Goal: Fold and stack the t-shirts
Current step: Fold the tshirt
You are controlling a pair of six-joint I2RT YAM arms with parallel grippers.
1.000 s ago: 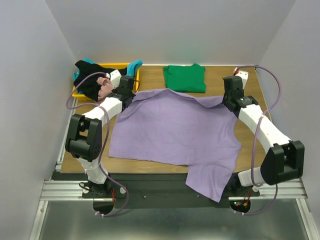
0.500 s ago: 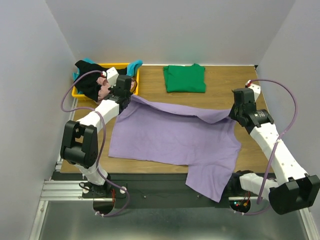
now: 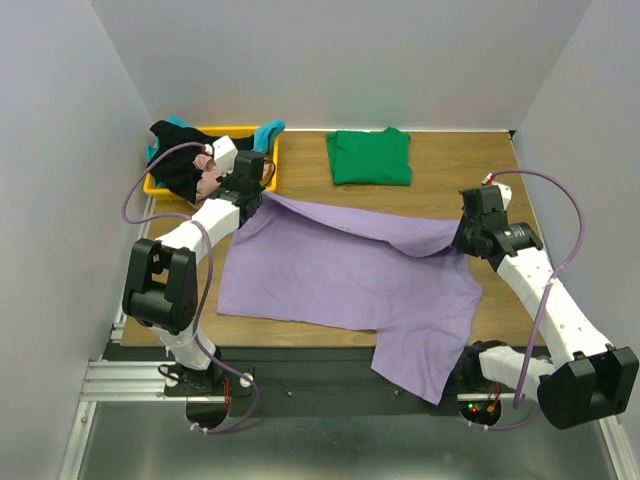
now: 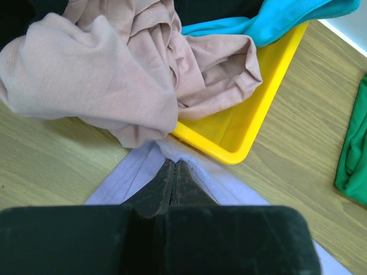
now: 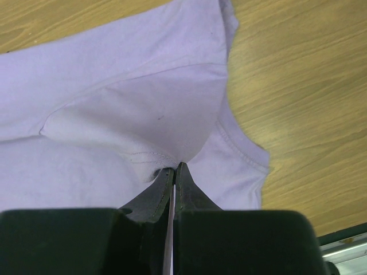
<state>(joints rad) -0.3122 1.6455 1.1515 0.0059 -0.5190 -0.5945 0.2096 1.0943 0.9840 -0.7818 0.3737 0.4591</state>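
The purple t-shirt lies spread on the table, one sleeve hanging over the near edge. My left gripper is shut on its far left corner, next to the yellow tray. My right gripper is shut on its far right edge, lifted and folded inward. The green t-shirt lies folded at the back. The black, dusty pink and teal t-shirts are bunched in the tray.
The yellow plastic tray stands at the back left; its corner is just beyond my left fingertips. White walls close in the table on three sides. Bare wood shows at the back right.
My right gripper has pulled the shirt's far right edge toward the front and inward, so a fold has formed along the far edge. The left gripper has stayed by the tray.
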